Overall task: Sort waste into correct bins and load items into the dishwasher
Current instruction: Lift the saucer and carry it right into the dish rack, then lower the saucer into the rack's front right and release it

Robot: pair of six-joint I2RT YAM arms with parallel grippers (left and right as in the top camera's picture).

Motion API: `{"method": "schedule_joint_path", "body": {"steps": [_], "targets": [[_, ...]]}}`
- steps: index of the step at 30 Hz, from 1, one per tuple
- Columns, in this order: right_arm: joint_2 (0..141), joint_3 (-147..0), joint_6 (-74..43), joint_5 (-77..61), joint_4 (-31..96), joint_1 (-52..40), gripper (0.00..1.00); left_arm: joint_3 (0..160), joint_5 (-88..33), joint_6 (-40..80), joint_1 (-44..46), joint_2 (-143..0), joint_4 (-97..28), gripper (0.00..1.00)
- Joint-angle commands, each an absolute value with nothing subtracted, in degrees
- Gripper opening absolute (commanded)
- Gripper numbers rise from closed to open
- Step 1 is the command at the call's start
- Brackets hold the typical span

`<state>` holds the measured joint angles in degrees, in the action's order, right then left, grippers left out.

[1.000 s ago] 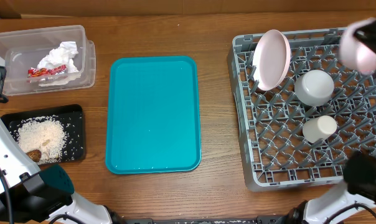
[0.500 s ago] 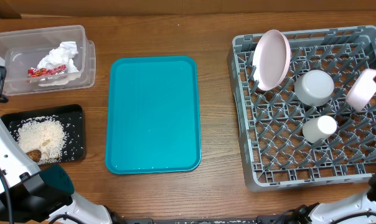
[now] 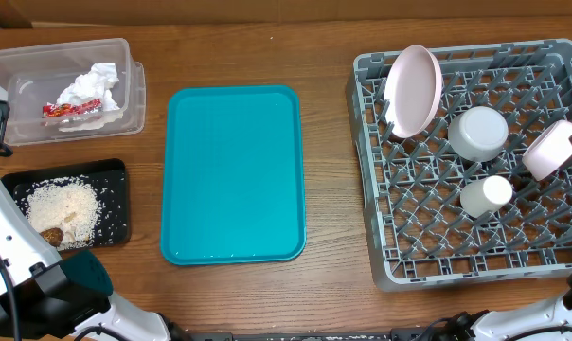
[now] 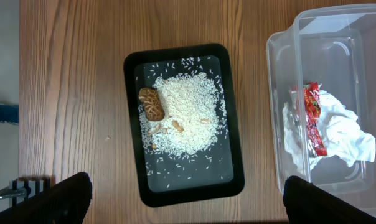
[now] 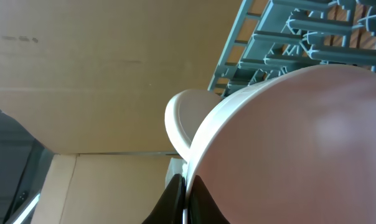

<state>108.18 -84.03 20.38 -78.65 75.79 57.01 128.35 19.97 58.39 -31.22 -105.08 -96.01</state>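
Step in hand: seating the smaller pink dish [image 3: 551, 150] in the dishwasher [image 3: 366, 180].

**Position**
- Locate the dish at the right edge of the dishwasher, tilted over the pegs, near the white bowl [image 3: 477, 133] and the small white cup [image 3: 485, 194].
- Impossible to tell from the overhead view whether already resting between pegs.
- Note the pale pink plate [image 3: 414, 90] standing on edge at the far left corner, well apart.

**Hands**
- Right hand [image 5: 187, 198]: clamped on the dish rim, one finger on each face of the wall.
- Left hand [image 4: 185, 199]: spread wide, holding nothing, poised over the black tray [image 4: 236, 137] with its rice [image 4: 188, 118] and brown lump [image 4: 152, 102], beside the clear tub [image 4: 281, 93].

**Handling**
- Treat the dish as rigid, light and smooth-skinned; material not determinable, so assume breakable.
- Expect poor friction on a thin rim pinch and a tendency to pivot about the fingers.
- Take hold at the rim only, fingers straddling the wall, never on the curved underside.
- Keep edge-on to the peg rows when lowering; release only once supported on both faces.
- Avoid striking the bowl or cup.

**Progress**
- Judged near the end: teal tray [image 3: 234, 170] on the surface [image 3: 333, 303] bare, napkins [image 4: 343, 134] and wrapper [image 4: 314, 118] in the tub.
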Motion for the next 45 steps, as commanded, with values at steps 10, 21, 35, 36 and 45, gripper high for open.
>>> {"method": "schedule_joint_path", "body": {"steps": [10, 21, 35, 36, 45], "targets": [[107.5, -82.2, 20.8, -76.6, 76.3, 56.9, 0.04, 128.6, 20.9, 59.3, -31.0, -105.6, -96.0, 1.00], [107.5, -81.0, 19.3, -74.7, 80.5, 58.7, 0.04, 128.6, 20.9, 59.3, -31.0, -105.6, -95.9, 1.00], [107.4, -81.6, 15.6, -67.2, 81.8, 63.4, 0.07, 128.6, 20.9, 59.3, -31.0, -105.6, -96.0, 1.00], [107.4, -82.0, 14.5, -66.3, 81.8, 63.8, 0.07, 128.6, 20.9, 59.3, -31.0, -105.6, -96.0, 1.00], [105.2, -87.8, 0.8, -51.2, 81.6, 68.1, 0.11, 128.6, 20.9, 59.3, -31.0, -105.6, -96.0, 1.00]]}}
